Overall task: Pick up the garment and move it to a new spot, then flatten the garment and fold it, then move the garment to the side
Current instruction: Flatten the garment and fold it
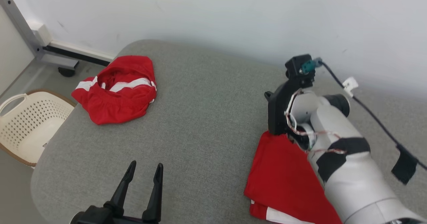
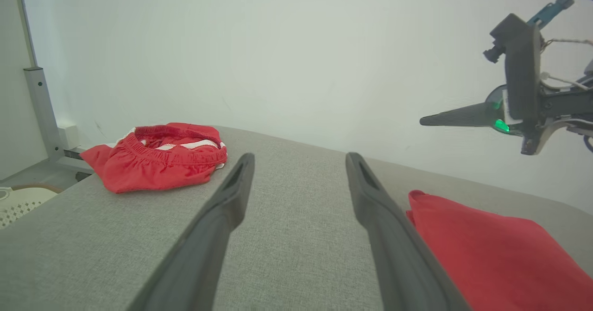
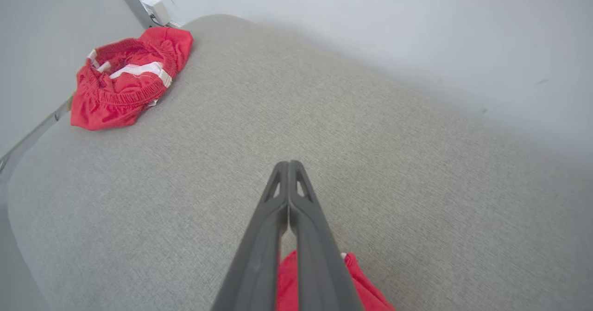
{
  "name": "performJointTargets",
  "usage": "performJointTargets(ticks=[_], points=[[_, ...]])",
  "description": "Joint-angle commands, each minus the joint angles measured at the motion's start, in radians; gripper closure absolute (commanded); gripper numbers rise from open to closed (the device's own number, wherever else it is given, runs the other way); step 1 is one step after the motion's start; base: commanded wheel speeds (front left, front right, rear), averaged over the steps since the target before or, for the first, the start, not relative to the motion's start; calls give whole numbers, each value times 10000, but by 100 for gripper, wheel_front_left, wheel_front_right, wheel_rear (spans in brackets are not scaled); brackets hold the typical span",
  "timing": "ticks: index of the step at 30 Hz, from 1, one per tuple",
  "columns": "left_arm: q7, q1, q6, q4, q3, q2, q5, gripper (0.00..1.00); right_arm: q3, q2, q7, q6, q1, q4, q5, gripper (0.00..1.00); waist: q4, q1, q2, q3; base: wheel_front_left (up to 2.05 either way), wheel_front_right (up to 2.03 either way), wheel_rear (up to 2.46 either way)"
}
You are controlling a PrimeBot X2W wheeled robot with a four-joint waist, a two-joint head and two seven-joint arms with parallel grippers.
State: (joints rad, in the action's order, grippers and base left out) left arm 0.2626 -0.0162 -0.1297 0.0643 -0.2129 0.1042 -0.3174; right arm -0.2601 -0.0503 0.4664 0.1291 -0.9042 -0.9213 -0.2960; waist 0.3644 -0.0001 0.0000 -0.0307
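A red garment (image 1: 283,179) with a white stripe lies folded flat at the front right of the grey padded table (image 1: 206,117); it also shows as a red garment (image 2: 491,255) beside my left fingers and as a red garment (image 3: 287,283) under my right fingers. Another red garment (image 1: 116,90) with white bands sits crumpled at the far left, seen too in the wrist views (image 2: 162,162) (image 3: 125,79). My left gripper (image 1: 144,169) (image 2: 300,160) stands open and empty over the table's front. My right gripper (image 3: 288,163) (image 2: 422,122) is shut on nothing, raised just above the folded garment's far corner.
A cream perforated basket (image 1: 30,124) stands on the floor off the table's left edge. A grey metal frame leg (image 1: 43,50) runs along the white wall behind. A black cable (image 1: 367,107) trails from my right wrist over the table's right side.
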Motion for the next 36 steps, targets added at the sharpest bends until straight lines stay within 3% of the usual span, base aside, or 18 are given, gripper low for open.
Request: performJointTargets(ticks=[1,2,3,11,21,28,36], points=[[33,204,-7,43,100,90,0,0,-103,-5,-491,25,484,198,-55,94,-108,1,0,352,0,0,0],[33,271,-6,69,133,107,5,0,-135,0,-808,25,698,320,-61,60,-162,1,0,453,0,0,0],[33,321,0,68,168,129,5,0,-103,0,-1208,25,920,514,45,2,-228,1,0,544,0,0,0],[33,684,165,55,542,182,-142,0,436,-145,-3390,25,3025,1886,988,0,-1013,1,0,994,0,0,0],[33,1226,292,-47,1345,188,-200,0,2323,-21,-5453,25,7072,5570,2160,0,-2232,1,0,1391,0,0,0],[33,1397,116,33,1366,255,29,0,3320,-5,-6181,25,8719,6964,1503,0,-2497,1,0,1538,0,0,0],[33,1462,22,273,1345,301,313,0,3828,-6,-5935,25,9597,6969,1647,0,-2717,1,0,1563,0,0,0]])
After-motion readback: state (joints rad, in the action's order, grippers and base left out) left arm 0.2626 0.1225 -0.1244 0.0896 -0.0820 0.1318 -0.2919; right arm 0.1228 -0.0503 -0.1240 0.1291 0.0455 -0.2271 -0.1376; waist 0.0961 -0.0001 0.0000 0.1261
